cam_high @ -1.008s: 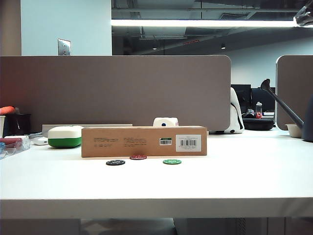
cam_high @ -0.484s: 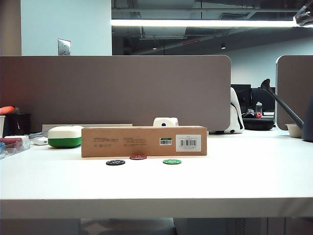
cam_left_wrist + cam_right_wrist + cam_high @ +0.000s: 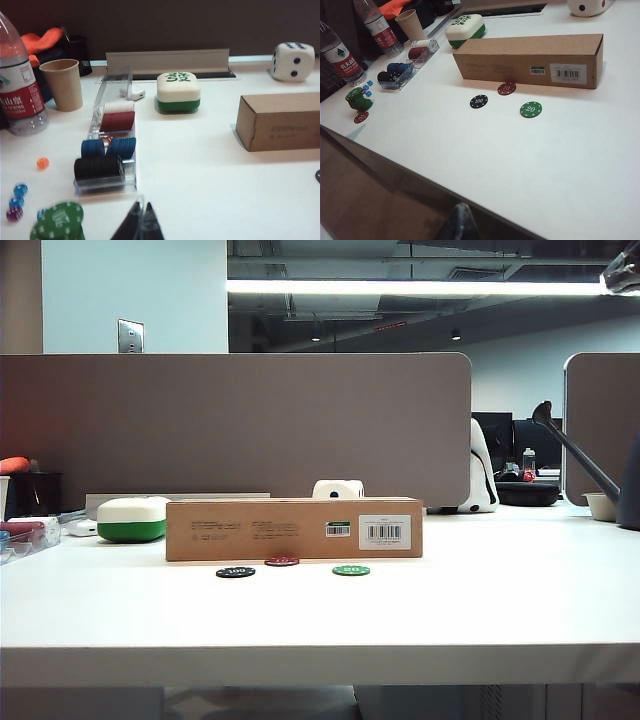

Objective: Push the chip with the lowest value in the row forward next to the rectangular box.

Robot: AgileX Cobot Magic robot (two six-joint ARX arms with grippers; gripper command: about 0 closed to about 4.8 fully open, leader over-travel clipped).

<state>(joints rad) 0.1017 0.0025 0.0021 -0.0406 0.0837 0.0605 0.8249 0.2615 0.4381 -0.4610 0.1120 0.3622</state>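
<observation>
Sitting just at the front face of the rectangular box (image 3: 527,63), the chip (image 3: 506,88) marked 10 lay flat on the table (image 3: 560,165), dark red, apparently touching or nearly touching the cardboard; contact couldn't be confirmed. Black chip (image 3: 478,101) marked 100 and green chip (image 3: 531,109) marked 20 stayed further out from the box, so the row (image 3: 292,568) looked broken, the lowest value already forward. Task judged done or very nearly. Left gripper (image 3: 139,225) showed only as dark fingertips drawn close together, holding nothing, well apart from the chip, which lay far ahead of and off to one side of those tips; just ahead of the tips sat a clear chip tray (image 3: 106,150), with a stack of green chips (image 3: 57,223) beside them. Right gripper (image 3: 461,221) showed one dark tip low in its wrist view, so I couldn't tell whether its fingers were wide or narrow; the chip lay far ahead of that tip, across open tabletop. Only the right gripper's tip was visible in the exterior view, at the top right corner. Handling judgement: chip likely light, rigid, thin, sliding easily on a smooth top, too flat to pinch well. Better to push it with a fingertip set against the rim on the side away from the box, low to the table, gently, since a light disc could skid sideways or ride up on the box edge.
</observation>
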